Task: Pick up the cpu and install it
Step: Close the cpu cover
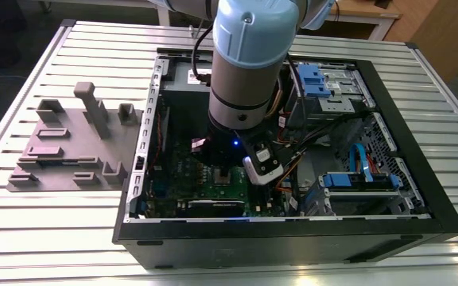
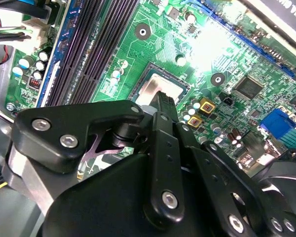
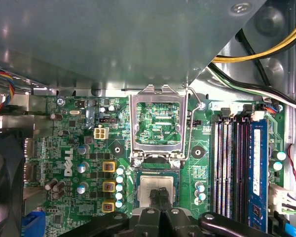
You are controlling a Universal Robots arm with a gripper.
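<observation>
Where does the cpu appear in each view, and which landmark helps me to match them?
Exterior view: too small to tell apart; look under the gripper, on the green motherboard.
Second wrist view: the cpu sits in its socket, beside the dark memory slots.
First wrist view: the cpu sits next to the raised socket frame.
Shared landmark: the gripper tip, over the cpu.

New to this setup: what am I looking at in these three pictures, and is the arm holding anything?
The exterior view shows a robot arm reaching into an open computer case lying on a slatted table; a grey fixture sits at that view's left. Both wrist views come from cameras on the arm, looking at the green board. The gripper, closed, is right over the cpu, the small silvery square lying in its socket. The metal frame beside it is swung open. Nothing looks gripped.
</observation>
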